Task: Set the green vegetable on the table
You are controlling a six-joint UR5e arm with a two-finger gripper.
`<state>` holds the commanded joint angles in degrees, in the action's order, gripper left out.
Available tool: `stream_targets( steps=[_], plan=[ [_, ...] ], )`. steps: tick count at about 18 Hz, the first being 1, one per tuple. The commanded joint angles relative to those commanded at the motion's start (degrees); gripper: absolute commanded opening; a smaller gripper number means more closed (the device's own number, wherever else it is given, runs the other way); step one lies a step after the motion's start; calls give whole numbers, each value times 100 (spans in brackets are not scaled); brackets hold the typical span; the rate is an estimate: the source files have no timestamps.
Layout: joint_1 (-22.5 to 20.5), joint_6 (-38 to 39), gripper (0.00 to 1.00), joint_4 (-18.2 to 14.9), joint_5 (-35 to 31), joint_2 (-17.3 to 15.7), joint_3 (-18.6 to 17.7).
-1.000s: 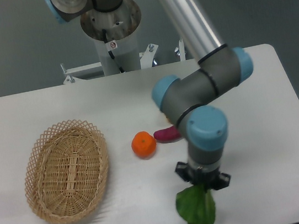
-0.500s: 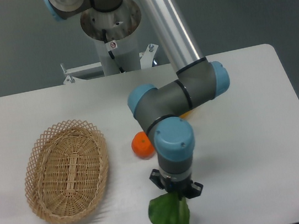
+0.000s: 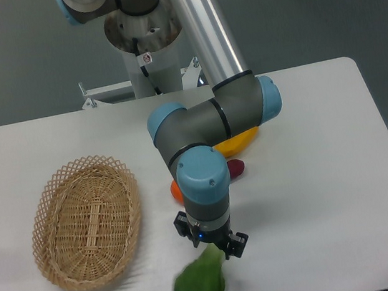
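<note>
The green vegetable [image 3: 199,288] is a broad dark green leaf that falls blurred from my opening gripper [image 3: 212,243] and slants down to the left. It is low over the front of the white table [image 3: 327,170], and its lower end is near the table's front edge. The jaws are letting go of its stem end, which the fingers hide. I cannot tell whether the leaf touches the tabletop.
An oval wicker basket [image 3: 43,203] lies on the left. An orange [image 3: 176,190], a purple eggplant-like piece [image 3: 236,169] and a yellow vegetable [image 3: 240,141] lie just behind my wrist, partly hidden by the arm. The arm's base stands at the back.
My gripper has carried the green vegetable leftwards along the front of the table. The leaf now falls down to the left. The yellow vegetable has come into view.
</note>
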<state>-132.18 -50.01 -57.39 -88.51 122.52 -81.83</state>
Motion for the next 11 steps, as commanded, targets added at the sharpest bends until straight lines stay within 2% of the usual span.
stream_targets(
  steps=[4, 8, 11],
  plan=[
    [-421, -271, 100, -26, 0, -167, 96],
    [-808, -588, 100, -53, 0, -176, 264],
    [-1238, -1211, 100, -62, 9, -194, 299]
  ],
)
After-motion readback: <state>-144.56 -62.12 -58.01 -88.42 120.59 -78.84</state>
